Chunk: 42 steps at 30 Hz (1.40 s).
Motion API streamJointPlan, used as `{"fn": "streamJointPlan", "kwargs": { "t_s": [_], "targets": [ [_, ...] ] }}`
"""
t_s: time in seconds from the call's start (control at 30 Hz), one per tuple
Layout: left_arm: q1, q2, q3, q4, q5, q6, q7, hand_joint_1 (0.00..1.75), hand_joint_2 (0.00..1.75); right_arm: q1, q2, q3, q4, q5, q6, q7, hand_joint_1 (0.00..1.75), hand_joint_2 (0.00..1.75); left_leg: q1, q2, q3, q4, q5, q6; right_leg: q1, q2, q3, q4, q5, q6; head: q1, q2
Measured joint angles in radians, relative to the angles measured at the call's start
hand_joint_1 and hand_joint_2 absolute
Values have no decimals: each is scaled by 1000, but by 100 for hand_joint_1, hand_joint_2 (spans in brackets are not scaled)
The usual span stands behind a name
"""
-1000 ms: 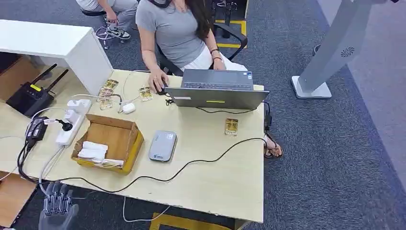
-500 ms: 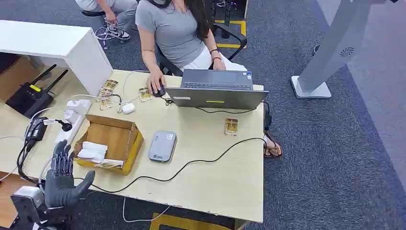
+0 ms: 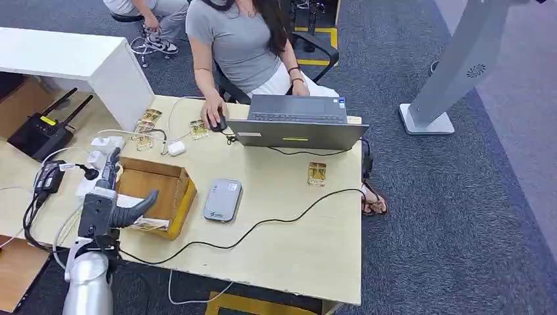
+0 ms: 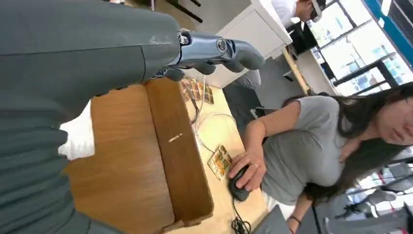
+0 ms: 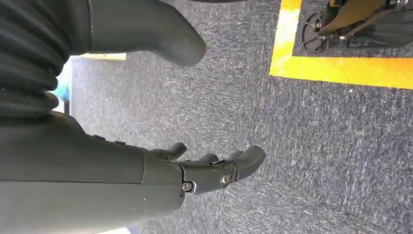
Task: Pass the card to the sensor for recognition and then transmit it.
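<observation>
Head view: at a cluttered table, the robot's left hand hangs over the near-left edge of an open cardboard box, fingers spread and thumb out, holding nothing. White pads lie in the box's left end, partly under the hand. The grey sensor lies flat on the table just right of the box. From the left wrist view, the fingers reach above the box while a white pad shows just beside the hand's cover. The step in hand appears to be reaching past the box towards the person to be handed a card: a good grasp would pinch the card by its edge. The right hand hangs open above carpet. Obstacles are a black cable snaking across the table beside the sensor, the box flaps, and a power strip with plugs to the left. A person works a laptop and mouse across the table, well apart from the hand.
</observation>
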Motion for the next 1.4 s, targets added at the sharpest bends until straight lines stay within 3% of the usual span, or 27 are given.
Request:
{"fn": "streamJointPlan", "kwargs": {
  "t_s": [0.73, 1.33, 1.4],
  "targets": [
    [-376, 163, -191, 355, -480, 345, 229, 0, 175, -7, 11, 57, 4, 117, 20, 11, 0, 175, 0, 0, 0, 0, 1, 0, 0, 1, 0, 1, 1, -1, 0, 0],
    [-631, 306, -323, 638, -883, 636, 440, 0, 175, -12, 27, 106, 4, 229, 37, 19, 0, 175, 0, 0, 0, 0, 2, 0, 0, 1, 0, 1, 1, -1, 0, 0],
    [-644, 316, -330, 655, -896, 646, 450, 0, 175, -12, 28, 110, 4, 234, 37, 19, 0, 175, 0, 0, 0, 0, 2, 0, 0, 1, 0, 1, 1, -1, 0, 0]
  ]
}}
